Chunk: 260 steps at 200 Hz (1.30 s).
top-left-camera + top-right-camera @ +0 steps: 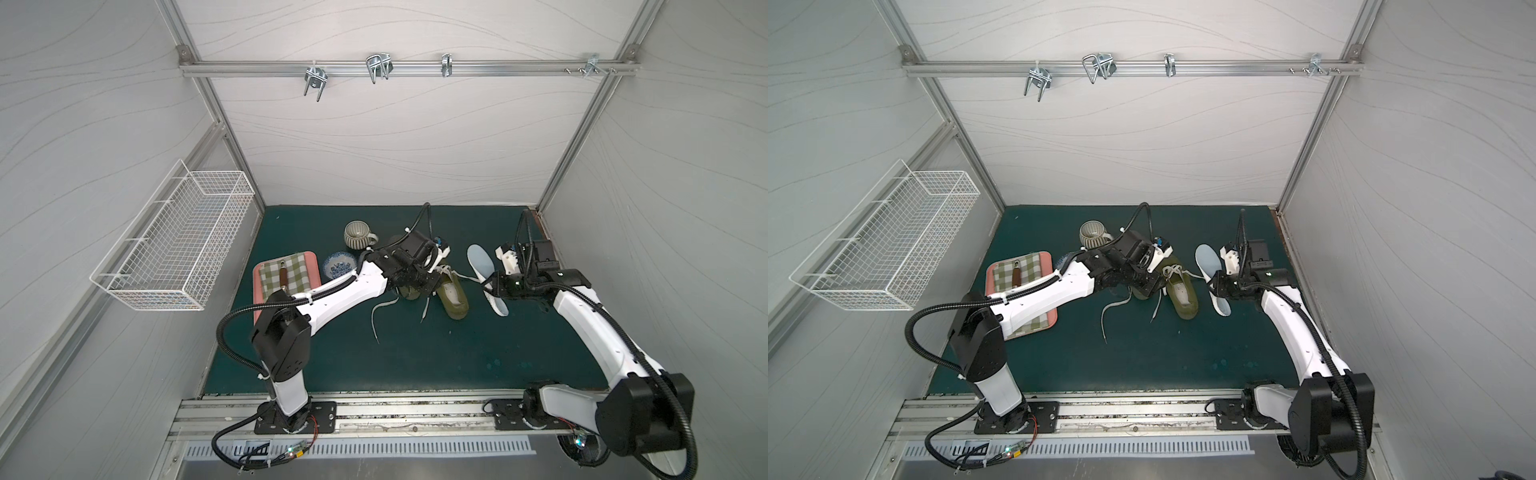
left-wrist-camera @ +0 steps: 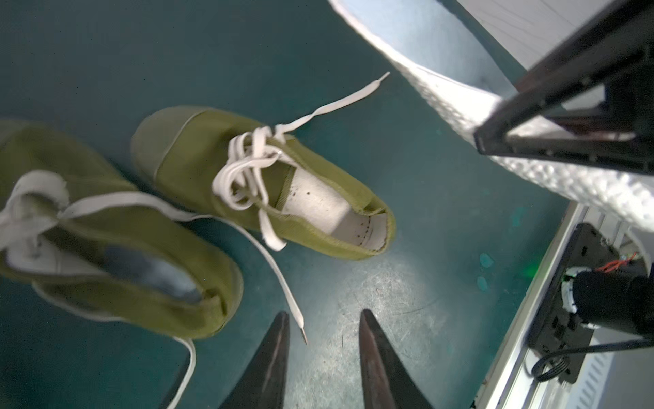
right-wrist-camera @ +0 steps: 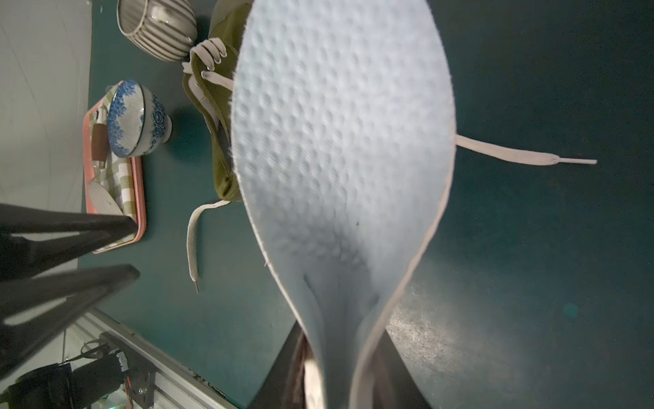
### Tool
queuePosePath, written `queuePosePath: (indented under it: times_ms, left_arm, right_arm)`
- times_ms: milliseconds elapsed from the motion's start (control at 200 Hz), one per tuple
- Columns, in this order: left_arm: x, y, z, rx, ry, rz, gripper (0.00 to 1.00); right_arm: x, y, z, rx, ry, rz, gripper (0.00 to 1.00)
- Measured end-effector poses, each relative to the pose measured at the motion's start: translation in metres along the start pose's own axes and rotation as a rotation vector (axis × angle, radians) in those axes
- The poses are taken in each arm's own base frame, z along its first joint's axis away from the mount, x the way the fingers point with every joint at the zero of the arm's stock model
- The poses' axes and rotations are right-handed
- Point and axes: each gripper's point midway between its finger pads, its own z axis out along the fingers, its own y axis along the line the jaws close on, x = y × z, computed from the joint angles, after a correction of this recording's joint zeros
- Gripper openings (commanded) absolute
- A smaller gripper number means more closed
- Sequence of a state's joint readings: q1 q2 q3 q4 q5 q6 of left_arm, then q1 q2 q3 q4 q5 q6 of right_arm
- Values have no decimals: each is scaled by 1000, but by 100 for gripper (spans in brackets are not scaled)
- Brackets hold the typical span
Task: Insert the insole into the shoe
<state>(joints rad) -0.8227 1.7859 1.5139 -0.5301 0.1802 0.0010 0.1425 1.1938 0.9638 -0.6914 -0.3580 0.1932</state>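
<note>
1. the right gripper (image 1: 492, 286) is clamping the pale blue insole (image 3: 339, 141) partway along its length, pinching it into a slight fold. the insole is hanging just beside the empty shoe (image 1: 454, 296), roughly alongside it and apart from it, on the side away from the second shoe (image 2: 116, 255).
2. the left gripper (image 2: 324, 313) is hovering close to the empty shoe on the second shoe's side, with its jaws apart and nothing between them.
3. the step in hand looks like bringing the insole across to the empty shoe. insertion is not yet begun, since the mouth is showing only whitish lining. the second shoe seems to be holding a bluish insole already.
4. the next move is likely calling for tipping the insole's wide free end down into the mouth and sliding it under the laces toward the toe, perhaps with the left gripper steadying the heel.
5. the mouth is narrow, and the knotted laces are crowding its front edge. a loose lace (image 2: 279, 269) is trailing just beside the left fingertips and could snag.
6. bare mat (image 1: 415, 361) is lying open past the empty shoe's heel. the mug (image 1: 357, 235) and bowl (image 1: 340, 266) are standing beyond the second shoe, well apart. the side wall (image 1: 623, 208) is rising near, beyond the insole.
</note>
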Motion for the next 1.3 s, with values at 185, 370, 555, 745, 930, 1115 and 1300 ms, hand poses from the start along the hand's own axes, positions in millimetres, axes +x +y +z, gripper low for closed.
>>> queuePosePath:
  times_ms: [185,370,555,745,930,1115,1300]
  left_arm:
    - [1,-23,19,101,68,179,32]
    - [-8,-25,46,152,128,267,32]
    - [-18,-20,73,153,169,303,32]
    - [-14,-9,93,112,226,307,33]
    - [-13,-1,93,71,242,318,34]
    - [-11,7,92,34,259,333,35]
    - [-7,18,97,10,275,324,37]
  right_arm:
    - [-2,-2,-3,-22,-7,20,29]
    - [-3,-3,-4,-34,-11,31,29]
    - [-5,-1,-8,-50,-24,36,29]
    - [-7,-2,-11,-56,-34,42,29]
    - [-8,-5,-12,-50,-38,48,28]
    - [-8,-5,-12,-52,-38,50,28]
    - [-8,-5,-12,-51,-38,52,28]
